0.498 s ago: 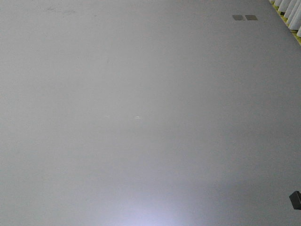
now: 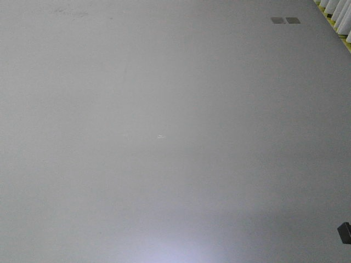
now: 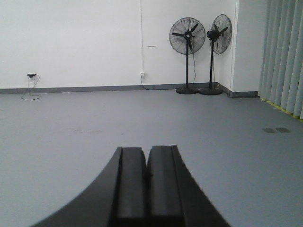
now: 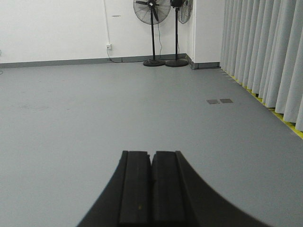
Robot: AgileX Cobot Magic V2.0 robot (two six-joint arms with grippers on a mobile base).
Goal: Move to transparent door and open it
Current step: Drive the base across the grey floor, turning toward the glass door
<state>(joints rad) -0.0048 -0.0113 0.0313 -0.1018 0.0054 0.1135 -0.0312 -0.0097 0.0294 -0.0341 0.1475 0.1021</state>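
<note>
The transparent door is out of view in every frame. My left gripper (image 3: 147, 150) is shut, its two black pads pressed together with nothing between them, held above bare grey floor. In the right wrist view my right gripper (image 4: 151, 153) is likewise shut and empty, pointing across the same floor. The front view holds mostly grey floor (image 2: 164, 137) and neither gripper's fingers.
Two black pedestal fans (image 3: 188, 52) stand against the far white wall (image 3: 85, 42) near a corner. Pale vertical curtains (image 4: 265, 52) run along the right side above a yellow floor strip. Two small floor plates (image 4: 219, 101) lie near them. A wall socket (image 3: 142, 74) with a cable sits at the back.
The floor's small speck has stayed in place in the front view; nothing visibly differs.
</note>
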